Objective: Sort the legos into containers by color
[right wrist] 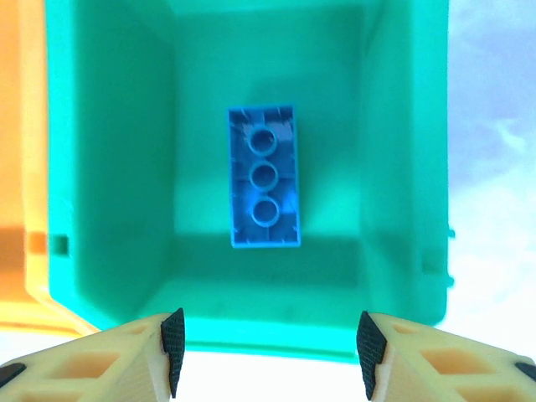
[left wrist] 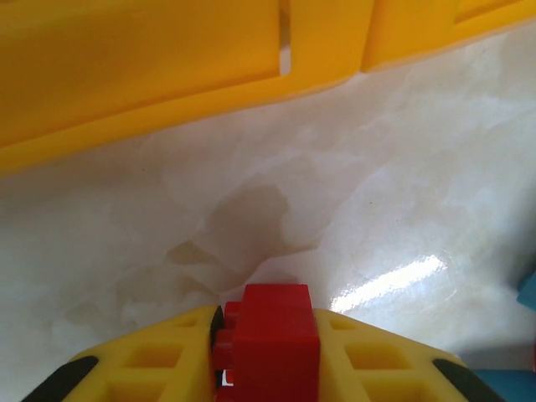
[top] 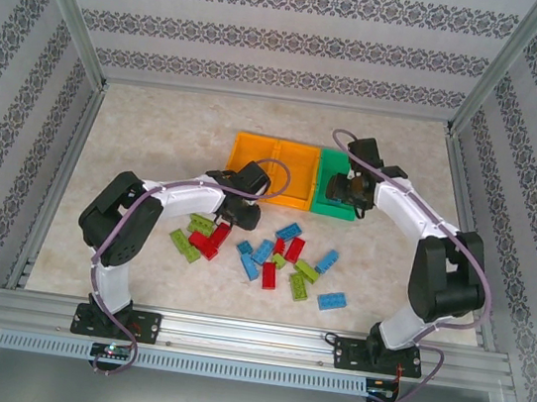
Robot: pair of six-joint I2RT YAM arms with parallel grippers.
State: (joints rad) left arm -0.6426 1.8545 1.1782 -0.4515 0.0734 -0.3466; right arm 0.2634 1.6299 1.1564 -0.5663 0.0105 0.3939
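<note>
Left hand (left wrist: 266, 360) around red lego (left wrist: 272, 322)

Patterned walls (top: 293, 25), pale marbled tabletop (top: 158, 135)

- The orange bins (top: 271, 166) are one plain shade, and the green bin (right wrist: 109, 167) leans toward teal.
- A blue brick (right wrist: 265, 177) shows against the green floor.
- The red brick (left wrist: 272, 335) sits between yellow left fingers (left wrist: 142, 364).
- The right fingers (right wrist: 75, 364) are pale yellow with black pads (right wrist: 173, 339).
- The loose bricks (top: 259, 251) are red, blue and lime green.
- The table (top: 156, 145) is pale beige and marbled.
- The walls (top: 271, 41) are white with grey ornamental bands.
</note>
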